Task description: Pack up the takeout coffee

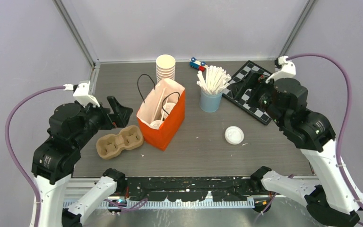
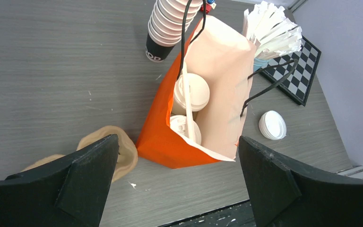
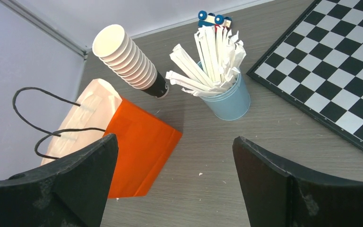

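Note:
Two takeout coffee cups with white sip lids stand inside the orange paper bag (image 2: 165,137): one (image 2: 194,92) farther in, the other (image 2: 184,126) nearer, with a white wrapped stick leaning between them. From above, the bag (image 1: 166,126) sits mid-table with both lids (image 1: 168,109) showing inside. My left gripper (image 2: 178,142) hangs open above the bag's near side and holds nothing; in the top view it (image 1: 122,113) is just left of the bag. My right gripper (image 3: 175,142) is open and empty, off to the right of the bag (image 3: 139,142), over the chessboard's edge (image 1: 249,92).
A brown cardboard cup carrier (image 1: 119,141) lies left of the bag. A stack of lidless cups (image 1: 165,67) stands behind it, with a light-blue cup of white sticks (image 1: 211,100), a chessboard (image 1: 246,80) and a toy car (image 1: 197,64) nearby. Loose white lids (image 1: 234,135) lie front right.

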Robot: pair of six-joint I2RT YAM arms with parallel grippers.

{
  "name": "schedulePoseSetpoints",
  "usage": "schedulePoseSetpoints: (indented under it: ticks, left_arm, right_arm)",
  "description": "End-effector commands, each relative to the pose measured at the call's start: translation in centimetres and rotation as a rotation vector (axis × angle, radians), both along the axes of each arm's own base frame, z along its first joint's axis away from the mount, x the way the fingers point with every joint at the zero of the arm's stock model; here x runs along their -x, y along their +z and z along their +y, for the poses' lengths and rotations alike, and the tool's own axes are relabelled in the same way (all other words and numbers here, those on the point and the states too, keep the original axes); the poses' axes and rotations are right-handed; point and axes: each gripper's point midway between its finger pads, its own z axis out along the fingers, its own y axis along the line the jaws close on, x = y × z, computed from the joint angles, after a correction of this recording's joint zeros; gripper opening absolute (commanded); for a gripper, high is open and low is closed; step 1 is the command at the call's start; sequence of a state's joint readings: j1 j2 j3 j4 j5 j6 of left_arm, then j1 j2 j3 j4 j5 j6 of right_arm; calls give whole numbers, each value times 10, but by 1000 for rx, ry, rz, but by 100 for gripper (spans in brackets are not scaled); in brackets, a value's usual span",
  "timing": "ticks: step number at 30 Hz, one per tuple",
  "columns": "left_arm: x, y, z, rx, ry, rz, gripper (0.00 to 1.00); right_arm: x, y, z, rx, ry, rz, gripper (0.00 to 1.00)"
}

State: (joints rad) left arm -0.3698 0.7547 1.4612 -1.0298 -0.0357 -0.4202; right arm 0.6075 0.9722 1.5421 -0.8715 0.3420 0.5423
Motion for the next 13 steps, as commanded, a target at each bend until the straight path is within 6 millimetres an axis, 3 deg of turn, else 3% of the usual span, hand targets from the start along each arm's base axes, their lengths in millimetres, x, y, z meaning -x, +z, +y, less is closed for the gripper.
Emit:
schedulePoseSetpoints:
  ticks: [1, 13]
  left_arm:
    - [-3, 9, -3, 52, 2, -51, 100]
    - [3, 2, 1, 72, 26, -49, 100]
  right_arm:
    - [6, 8, -11, -71, -58, -26, 95]
    - [7, 16, -13, -59, -59, -33, 94]
